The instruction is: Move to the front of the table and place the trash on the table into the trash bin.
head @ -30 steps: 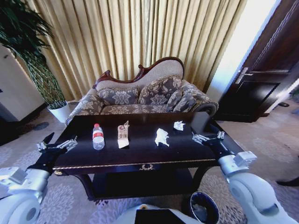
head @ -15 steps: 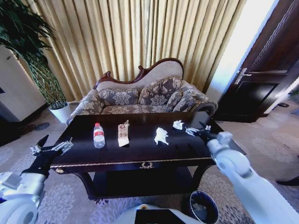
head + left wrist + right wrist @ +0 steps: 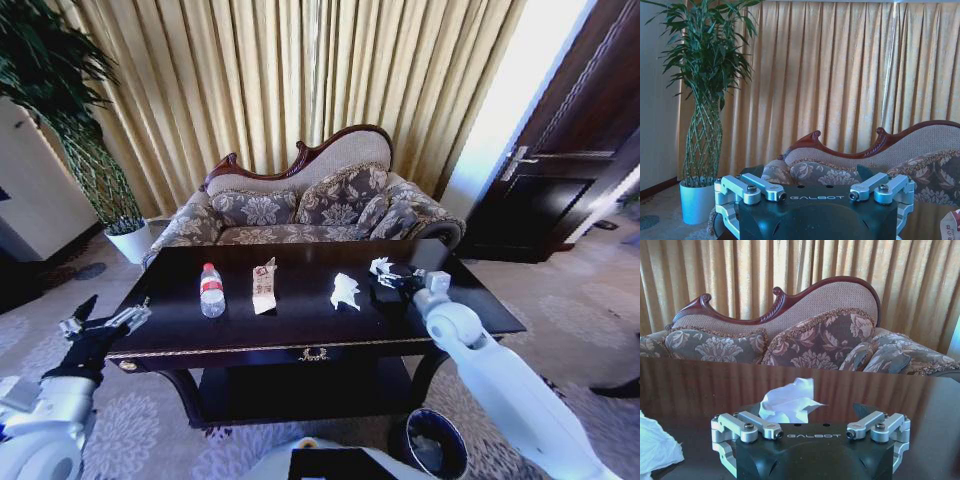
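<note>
White crumpled tissue (image 3: 786,402) on the desk (image 3: 300,320) — likely light, soft, compressible; right claw (image 3: 392,279) is hovering wide open, empty, just before it — pinch the raised folds.

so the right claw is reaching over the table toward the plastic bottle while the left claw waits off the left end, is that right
Not quite. The right claw is reaching toward the small crumpled tissue near the right end of the table, not the bottle, which stands far off toward the left end. The head view shows this, and the right wrist view has the tissue just ahead of the claw. The left claw does wait off the left end.
</note>
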You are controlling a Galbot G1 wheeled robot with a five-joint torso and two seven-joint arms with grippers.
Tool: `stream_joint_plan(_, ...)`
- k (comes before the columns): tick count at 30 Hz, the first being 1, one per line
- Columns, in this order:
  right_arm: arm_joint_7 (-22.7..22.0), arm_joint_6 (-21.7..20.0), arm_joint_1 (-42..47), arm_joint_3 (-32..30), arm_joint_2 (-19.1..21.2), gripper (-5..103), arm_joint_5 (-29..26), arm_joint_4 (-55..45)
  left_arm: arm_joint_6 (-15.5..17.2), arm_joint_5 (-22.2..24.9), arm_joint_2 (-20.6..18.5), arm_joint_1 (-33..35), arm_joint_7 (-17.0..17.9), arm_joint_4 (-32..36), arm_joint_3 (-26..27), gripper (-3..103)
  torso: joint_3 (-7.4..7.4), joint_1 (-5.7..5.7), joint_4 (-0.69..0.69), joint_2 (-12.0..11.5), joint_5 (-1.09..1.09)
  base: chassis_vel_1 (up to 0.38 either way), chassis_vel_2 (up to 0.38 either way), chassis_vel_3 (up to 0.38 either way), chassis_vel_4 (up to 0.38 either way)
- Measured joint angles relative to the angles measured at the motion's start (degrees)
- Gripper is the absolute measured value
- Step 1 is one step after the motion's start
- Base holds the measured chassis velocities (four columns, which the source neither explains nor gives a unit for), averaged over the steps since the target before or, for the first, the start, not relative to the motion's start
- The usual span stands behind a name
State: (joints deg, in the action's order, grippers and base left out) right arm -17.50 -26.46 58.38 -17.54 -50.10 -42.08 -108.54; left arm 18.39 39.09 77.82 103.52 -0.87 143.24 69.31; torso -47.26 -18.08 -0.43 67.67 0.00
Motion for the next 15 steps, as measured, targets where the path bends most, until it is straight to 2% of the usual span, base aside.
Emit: stream_joint_plan(15, 0.0, -0.4, -2.8, 2.8, -1.0, 100, 0.0, 2.6, -0.6, 0.0, 0.8, 0.1, 0.0, 0.0, 0.4, 100, 0.0, 0.0, 0.0, 0.0, 0.0, 0.0, 0.0, 0.0, 0.0)
